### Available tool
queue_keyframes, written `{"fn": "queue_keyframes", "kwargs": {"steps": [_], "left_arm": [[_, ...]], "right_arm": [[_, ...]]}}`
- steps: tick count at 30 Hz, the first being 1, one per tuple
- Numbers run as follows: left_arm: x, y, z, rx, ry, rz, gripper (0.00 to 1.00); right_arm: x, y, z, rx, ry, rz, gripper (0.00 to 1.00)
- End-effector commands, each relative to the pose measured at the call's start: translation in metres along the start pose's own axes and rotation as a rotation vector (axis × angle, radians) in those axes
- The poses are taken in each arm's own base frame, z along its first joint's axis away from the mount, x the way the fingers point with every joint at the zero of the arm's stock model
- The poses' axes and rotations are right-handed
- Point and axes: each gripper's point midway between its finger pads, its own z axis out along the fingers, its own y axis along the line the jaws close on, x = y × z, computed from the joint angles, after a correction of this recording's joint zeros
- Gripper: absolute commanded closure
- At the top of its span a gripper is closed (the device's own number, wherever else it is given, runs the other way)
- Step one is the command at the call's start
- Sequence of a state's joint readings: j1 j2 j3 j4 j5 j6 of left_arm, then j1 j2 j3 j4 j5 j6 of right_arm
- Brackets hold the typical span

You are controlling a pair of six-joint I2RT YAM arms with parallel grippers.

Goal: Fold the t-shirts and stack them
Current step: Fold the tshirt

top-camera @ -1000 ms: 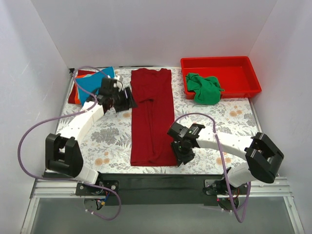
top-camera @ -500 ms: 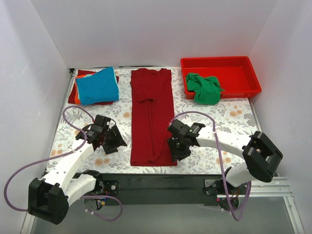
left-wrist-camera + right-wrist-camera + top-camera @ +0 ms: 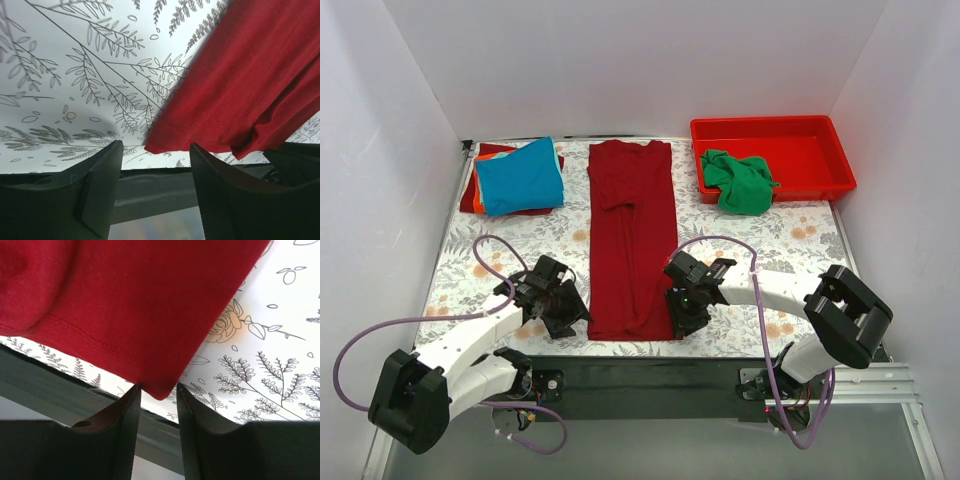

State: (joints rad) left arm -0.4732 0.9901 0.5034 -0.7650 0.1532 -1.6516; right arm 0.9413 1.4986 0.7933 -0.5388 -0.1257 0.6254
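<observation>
One large dark red t-shirt (image 3: pixel 631 240) lies folded into a long strip down the middle of the top view, with its hem toward the bottom of the frame. Each hem corner sits between parted fingers: the left gripper (image 3: pixel 155 152) is at the lower-left corner and the right gripper (image 3: pixel 157 390) at the lower-right. Both are open and hold nothing. To fold well, both should probably pinch all the layers at once, then lift and carry the hem evenly toward the collar. At upper left a blue t-shirt (image 3: pixel 520 177) lies folded on top of others. At upper right the red tray (image 3: pixel 800 135) holds a crumpled green t-shirt (image 3: pixel 738 182), which spills over its front rim onto the floral cloth (image 3: pixel 770 235).
</observation>
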Motion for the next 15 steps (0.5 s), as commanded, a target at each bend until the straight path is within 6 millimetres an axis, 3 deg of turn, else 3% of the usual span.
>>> {"fn": "queue_keyframes", "kwargs": {"steps": [1, 9, 15], "left_arm": [[0.002, -0.009, 0.009, 0.02, -0.009, -0.034, 0.46], [0.008, -0.002, 0.02, -0.018, 0.001, -0.025, 0.47], [0.015, 0.001, 0.027, -0.031, 0.023, -0.019, 0.58]], "right_arm": [[-0.005, -0.005, 0.007, 0.008, -0.025, 0.014, 0.6], [-0.003, -0.006, 0.011, 0.001, -0.022, 0.016, 0.71], [-0.005, -0.005, 0.011, -0.005, -0.026, 0.02, 0.75]]}}
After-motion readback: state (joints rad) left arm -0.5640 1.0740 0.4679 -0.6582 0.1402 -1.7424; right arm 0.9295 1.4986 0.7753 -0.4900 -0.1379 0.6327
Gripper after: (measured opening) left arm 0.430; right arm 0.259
